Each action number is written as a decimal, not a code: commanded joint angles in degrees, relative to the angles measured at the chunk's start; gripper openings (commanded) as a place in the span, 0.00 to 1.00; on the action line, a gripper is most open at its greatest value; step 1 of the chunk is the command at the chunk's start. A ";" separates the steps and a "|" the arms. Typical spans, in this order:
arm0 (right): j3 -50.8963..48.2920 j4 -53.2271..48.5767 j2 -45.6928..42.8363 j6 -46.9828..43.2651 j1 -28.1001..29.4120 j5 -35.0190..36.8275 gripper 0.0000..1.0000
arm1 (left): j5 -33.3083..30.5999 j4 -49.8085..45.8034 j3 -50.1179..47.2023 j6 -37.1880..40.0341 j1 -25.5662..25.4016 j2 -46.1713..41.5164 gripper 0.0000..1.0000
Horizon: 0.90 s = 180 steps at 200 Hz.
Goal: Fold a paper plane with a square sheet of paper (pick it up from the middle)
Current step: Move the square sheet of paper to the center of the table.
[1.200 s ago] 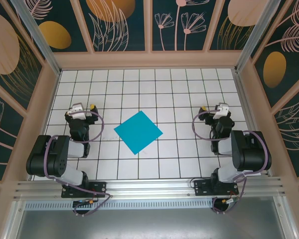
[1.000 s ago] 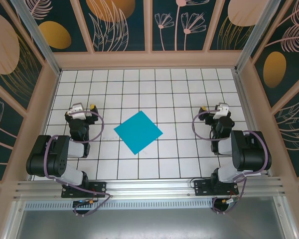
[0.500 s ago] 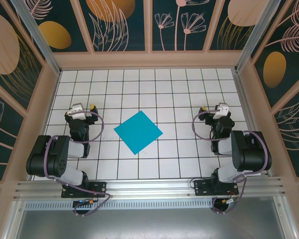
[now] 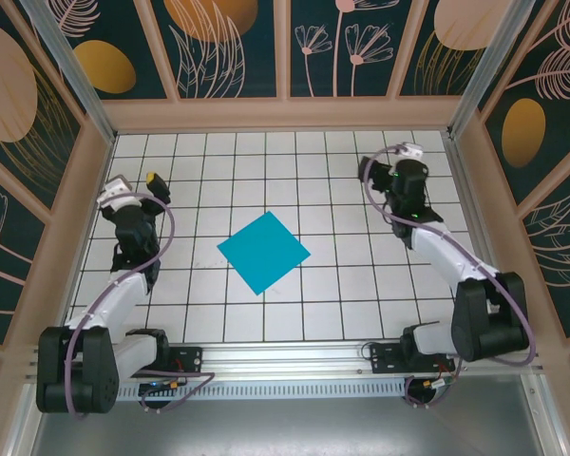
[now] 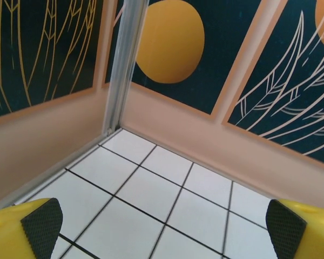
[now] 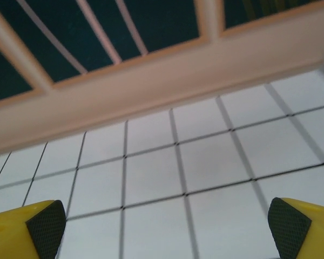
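Wide open and empty at the left gripper (image 5: 162, 226), over bare tiles near the left wall, facing the far left corner. Equally wide and empty at the right gripper (image 6: 162, 229), toward the far right side, facing the back wall.

All around, dark patterned walls (image 4: 228, 47) in pink frames. Below, a white table (image 4: 342, 285) ruled in black squares. Along its sides, the left arm (image 4: 122, 296) and right arm (image 4: 446, 249), both stretched forward.

In the middle, between the arms and well apart from both, the square sheet of paper (image 4: 264, 252): teal, flat, unfolded, turned cornerwise like a diamond.

Smallest, black pads (image 5: 41, 221) on yellow fingers (image 5: 5, 226).
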 commanded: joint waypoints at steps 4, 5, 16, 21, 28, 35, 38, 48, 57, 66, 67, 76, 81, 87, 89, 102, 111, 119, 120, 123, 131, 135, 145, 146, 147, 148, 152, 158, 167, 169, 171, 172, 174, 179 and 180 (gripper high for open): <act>3.74 -14.66 5.22 4.14 8.23 -0.28 0.99 | 3.49 -16.50 5.65 -7.15 0.27 -2.41 0.98; 3.92 -14.77 5.43 4.19 8.53 -0.37 0.99 | 3.72 -16.83 5.75 -7.11 0.27 -2.44 0.99; 5.49 -15.51 7.76 4.35 12.53 -0.60 0.99 | 5.45 -19.52 7.52 -7.07 0.23 -2.56 0.98; 6.15 -15.74 8.79 4.09 14.43 -0.24 0.99 | 6.19 -20.43 8.12 -7.00 0.31 -2.56 0.98; 7.17 -16.24 10.34 3.75 16.63 0.54 0.99 | 6.93 -21.51 8.79 -7.10 0.22 -2.65 0.99; 8.24 -16.75 11.95 3.23 19.41 0.69 0.99 | 7.50 -22.36 9.33 -7.29 0.26 -2.73 0.99; 8.70 -17.05 12.71 2.93 20.32 0.65 0.99 | 7.73 -22.69 9.50 -7.30 0.26 -2.74 0.99; 10.20 -17.71 15.30 1.82 23.15 0.70 0.99 | 8.53 -23.35 9.92 -7.24 0.28 -2.82 0.98; 11.48 -18.44 17.70 0.58 25.39 0.81 0.99 | 8.96 -23.76 10.30 -7.15 0.27 -2.74 0.99; 13.07 -19.35 20.40 -0.67 27.43 0.83 0.99 | 8.96 -24.30 10.58 -7.30 0.26 -2.43 0.99; 13.20 -19.44 20.66 -0.81 27.62 0.88 0.99 | 8.91 -24.34 10.63 -7.36 0.27 -2.41 0.99; 15.05 -20.34 23.14 -1.64 29.37 1.19 0.99 | 8.86 -25.19 11.20 -7.50 0.31 -1.99 0.98; 15.91 -20.79 24.29 -2.09 30.13 1.21 0.98 | 8.99 -25.60 11.49 -7.42 0.26 -1.76 0.99; 16.95 -21.05 25.79 -2.64 31.08 0.94 0.97 | 9.13 -25.99 11.70 -7.41 0.27 -1.48 0.99; 17.29 -21.21 26.16 -2.84 31.27 0.87 0.97 | 9.13 -26.10 11.72 -7.42 0.27 -1.39 0.99; 19.35 -21.70 28.67 -3.73 32.74 0.59 0.97 | 9.28 -26.28 11.76 -7.42 0.27 -0.99 0.98; 20.67 -22.16 30.25 -4.17 33.29 0.57 0.97 | 9.60 -26.20 11.74 -7.07 0.22 -0.73 0.98; 21.70 -22.68 31.49 -4.34 33.52 0.35 0.97 | 9.74 -26.17 11.84 -6.86 0.31 -0.50 0.99; 21.83 -22.73 31.61 -4.40 33.57 0.34 0.96 | 9.74 -26.11 11.79 -6.83 0.29 -0.47 0.98; 22.19 -22.87 32.05 -4.54 33.61 0.20 0.96 | 9.82 -25.99 11.75 -6.66 0.27 -0.45 0.98; 23.08 -23.27 33.18 -5.03 33.61 0.27 0.96 | 9.83 -25.84 11.75 -6.47 0.27 -0.28 0.99; 23.52 -23.50 33.71 -5.33 33.65 0.64 0.96 | 9.67 -25.79 11.73 -6.45 0.22 -0.20 0.99; 24.60 -24.34 35.06 -6.37 33.92 1.48 0.95 | 9.49 -25.71 11.73 -6.27 0.27 -0.02 0.98; 24.73 -24.40 35.24 -6.47 33.94 1.52 0.95 | 9.44 -25.71 11.73 -6.23 0.22 -0.01 0.98; 24.83 -24.43 35.38 -6.52 33.96 1.62 0.95 | 9.42 -25.70 11.73 -6.21 0.24 -0.01 0.99; 24.89 -24.48 35.49 -6.59 33.96 1.63 0.95 | 9.40 -25.75 11.73 -6.20 0.26 -0.01 0.98; 25.23 -24.69 35.94 -6.94 34.03 1.81 0.95 | 9.24 -25.73 11.73 -6.18 0.25 0.07 0.99; 25.82 -25.08 36.64 -7.46 34.14 2.05 0.95 | 9.09 -25.68 11.60 -6.10 0.28 0.12 0.99; 26.27 -25.37 37.40 -8.05 34.28 2.37 0.95 | 9.00 -25.54 11.47 -6.01 0.24 0.16 0.98; 26.41 -25.41 37.54 -8.13 34.31 2.55 0.95 | 8.96 -25.48 11.42 -6.05 0.26 0.23 0.98; 26.50 -25.46 37.76 -8.21 34.32 2.64 0.95 | 8.95 -25.49 11.39 -5.98 0.22 0.25 0.98; 26.51 -25.49 37.78 -8.23 34.32 2.71 0.95 | 8.95 -25.51 11.38 -6.04 0.29 0.25 0.99; 26.58 -25.61 37.97 -8.30 34.34 2.83 0.95 | 8.95 -25.39 11.38 -5.95 0.23 0.30 0.99; 26.69 -25.71 38.27 -8.39 34.32 3.28 0.95 | 8.95 -25.29 11.30 -5.93 0.27 0.43 0.98; 26.70 -25.74 38.34 -8.41 34.32 3.30 0.95 | 8.95 -25.32 11.34 -5.93 0.27 0.43 0.98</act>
